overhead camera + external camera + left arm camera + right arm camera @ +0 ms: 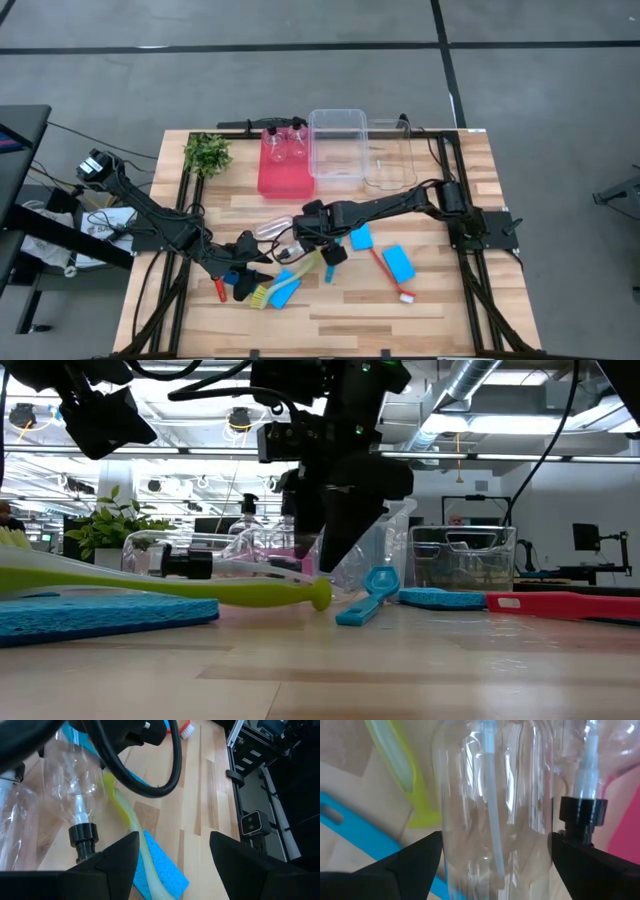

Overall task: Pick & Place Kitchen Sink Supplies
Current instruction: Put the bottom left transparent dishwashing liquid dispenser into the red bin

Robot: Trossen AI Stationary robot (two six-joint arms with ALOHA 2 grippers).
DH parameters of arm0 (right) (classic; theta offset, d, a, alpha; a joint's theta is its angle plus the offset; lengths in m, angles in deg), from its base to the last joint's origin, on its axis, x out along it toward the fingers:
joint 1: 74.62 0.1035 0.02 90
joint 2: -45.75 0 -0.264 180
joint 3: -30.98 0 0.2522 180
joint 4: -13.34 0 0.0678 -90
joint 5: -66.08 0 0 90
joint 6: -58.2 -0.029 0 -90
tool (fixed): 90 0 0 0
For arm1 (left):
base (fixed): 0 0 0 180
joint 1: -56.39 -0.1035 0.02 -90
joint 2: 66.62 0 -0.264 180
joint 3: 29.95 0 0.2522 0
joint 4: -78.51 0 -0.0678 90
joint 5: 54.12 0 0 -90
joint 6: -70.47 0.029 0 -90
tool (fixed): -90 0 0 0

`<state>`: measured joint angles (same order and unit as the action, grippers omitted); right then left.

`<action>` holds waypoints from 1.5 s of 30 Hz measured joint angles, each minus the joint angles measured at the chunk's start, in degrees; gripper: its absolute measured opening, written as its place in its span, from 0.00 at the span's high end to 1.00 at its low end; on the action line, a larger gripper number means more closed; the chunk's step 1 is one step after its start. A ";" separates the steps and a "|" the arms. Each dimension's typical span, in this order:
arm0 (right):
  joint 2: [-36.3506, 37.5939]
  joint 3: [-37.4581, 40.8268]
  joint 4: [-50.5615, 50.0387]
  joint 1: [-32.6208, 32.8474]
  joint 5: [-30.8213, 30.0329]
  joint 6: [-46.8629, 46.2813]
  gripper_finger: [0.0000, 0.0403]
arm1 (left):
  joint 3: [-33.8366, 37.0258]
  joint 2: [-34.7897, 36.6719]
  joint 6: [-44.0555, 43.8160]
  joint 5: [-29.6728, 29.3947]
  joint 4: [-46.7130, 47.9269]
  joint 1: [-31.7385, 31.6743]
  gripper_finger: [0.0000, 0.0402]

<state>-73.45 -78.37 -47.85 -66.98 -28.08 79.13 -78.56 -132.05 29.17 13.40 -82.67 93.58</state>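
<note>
The right gripper [310, 228] is lowered over a clear bottle [272, 229] lying on its side on the tabletop [440, 310], its fingers spread to either side of the body, so a grasp seems to be prepared. The left gripper [245, 268] is held spread just beside it, above the yellow-green brush [290, 270] and a blue sponge [284, 288], probably waiting its turn. Two bottles [283, 146] are already stood upright in the red tray [285, 182], presumably the destination.
</note>
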 joint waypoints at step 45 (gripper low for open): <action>-0.37 -9.09 -7.72 0.68 2.99 -6.03 0.19 | 0.00 0.00 0.09 0.00 -1.70 0.02 0.39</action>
<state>-73.82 -87.46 -55.57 -66.30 -25.08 73.10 -78.56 -132.05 29.26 13.40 -84.37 93.60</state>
